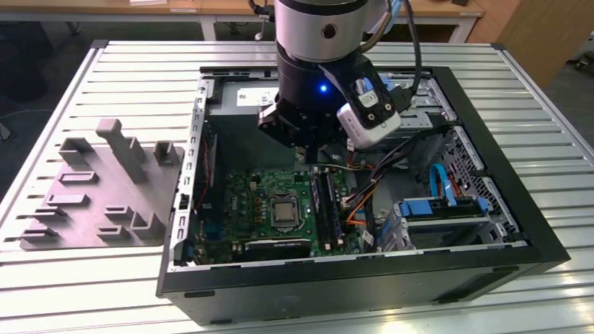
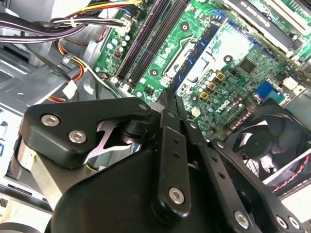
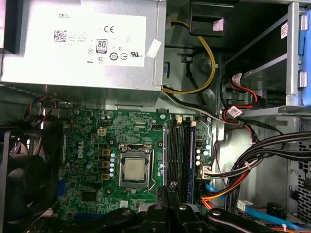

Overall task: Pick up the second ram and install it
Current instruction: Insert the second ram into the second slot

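The squeezed-together fingers [image 2: 174,109] hold what looks like the second ram [image 3: 171,150] above the board, so this seems the aligning step, needing the ram lined up over its slot.

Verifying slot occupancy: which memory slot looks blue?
The outermost slot, farthest from the CPU: blue runs along its length, while the other slots look black.

Bench: pale ribbed metal top [image 1: 139,69], slats running side to side.
Behind it: a light wooden desk [image 1: 213,8] on white legs.
Far corner: a wooden panel [image 1: 533,35], at the exterior view's right.
Floor: dark grey [image 1: 23,149] beside the bench.
Light: overhead glare on the bench's nearest slats.
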You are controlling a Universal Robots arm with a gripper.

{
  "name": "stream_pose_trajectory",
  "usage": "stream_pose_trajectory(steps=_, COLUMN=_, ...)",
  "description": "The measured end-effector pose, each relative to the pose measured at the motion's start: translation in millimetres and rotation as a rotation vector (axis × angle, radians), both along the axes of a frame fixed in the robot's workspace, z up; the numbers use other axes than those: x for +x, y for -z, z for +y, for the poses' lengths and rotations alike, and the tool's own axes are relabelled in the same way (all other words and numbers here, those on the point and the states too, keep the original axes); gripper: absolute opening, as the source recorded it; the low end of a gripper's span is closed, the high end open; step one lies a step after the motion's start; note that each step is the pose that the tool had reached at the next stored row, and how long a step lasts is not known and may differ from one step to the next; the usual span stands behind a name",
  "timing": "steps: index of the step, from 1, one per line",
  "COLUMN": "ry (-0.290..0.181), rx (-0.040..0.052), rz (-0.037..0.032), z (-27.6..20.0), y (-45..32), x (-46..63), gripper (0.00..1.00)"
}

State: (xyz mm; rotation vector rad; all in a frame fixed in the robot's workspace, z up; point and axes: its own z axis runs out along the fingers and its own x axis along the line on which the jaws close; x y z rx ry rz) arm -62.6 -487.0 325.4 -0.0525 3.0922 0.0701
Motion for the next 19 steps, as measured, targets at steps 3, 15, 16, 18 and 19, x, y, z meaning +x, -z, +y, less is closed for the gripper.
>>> stream_pose_trajectory(steps=3, ry=0.000, rx=0.0000, rz=-0.0001, z=0.0, y=0.3, x=2.6, gripper=0.11)
stream_pose_trajectory(steps=15, ry=0.000, rx=0.0045, rz=0.0000, z=0.0, y=1.7, x=3.7, gripper=0.11)
stream_pose_trajectory(steps=16, ry=0.000, rx=0.0052, rz=0.0000, z=0.0, y=1.9, x=4.0, gripper=0.11)
stream_pose_trajectory(steps=18, ry=0.000, rx=0.0062, rz=-0.0001, z=0.1, y=2.5, x=4.6, gripper=0.11)
stream_pose_trajectory(steps=19, ry=0.000, rx=0.0063, rz=-0.0001, z=0.1, y=2.8, x=4.7, gripper=0.11)
